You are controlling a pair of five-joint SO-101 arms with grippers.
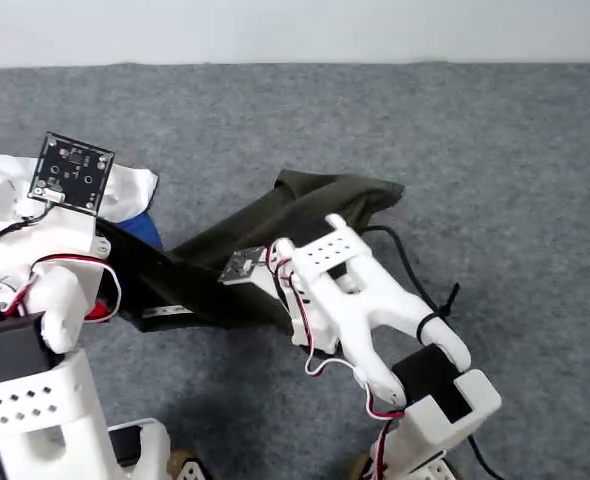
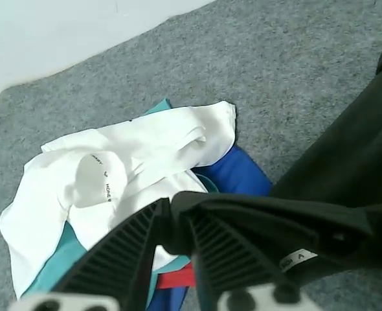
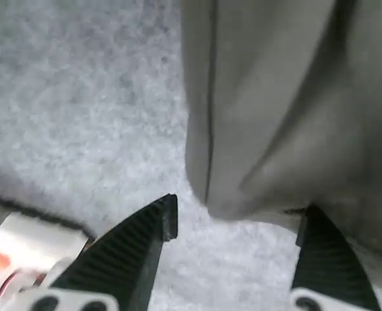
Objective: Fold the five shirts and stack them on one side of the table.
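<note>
left gripper (image 2: 175, 214): fingers closed on an edge of the dark olive cloth shirt (image 2: 346, 175); the fabric is pinched between the two black ribbed fingers (image 2: 129, 249).
right gripper (image 3: 236, 219): fingers spread apart and not clamping; a folded edge of the dark shirt hangs between the two tips, just above the table surface.
dark olive shirt: in the high view it lies as a long band (image 1: 275, 230) across the middle of the table, from the left arm's end up to a bunched end further back. it is lifted at the left gripper's end and rests on the table elsewhere.
shirt label: small white tag (image 2: 296, 259) on the dark shirt, close to the left gripper's pinch point.
shirt pile: at the left side of the table, beside the left arm, loosely heaped and not folded.
- white crumpled shirt (image 2: 133, 162) on top
- teal shirt (image 2: 48, 272) under it
- blue shirt (image 2: 236, 175) at the side nearest the dark shirt
- red fabric strip (image 2: 175, 280) at the pile's near edge, close to the left gripper
table surface: grey carpet-textured covering (image 1: 475, 150).
</note>
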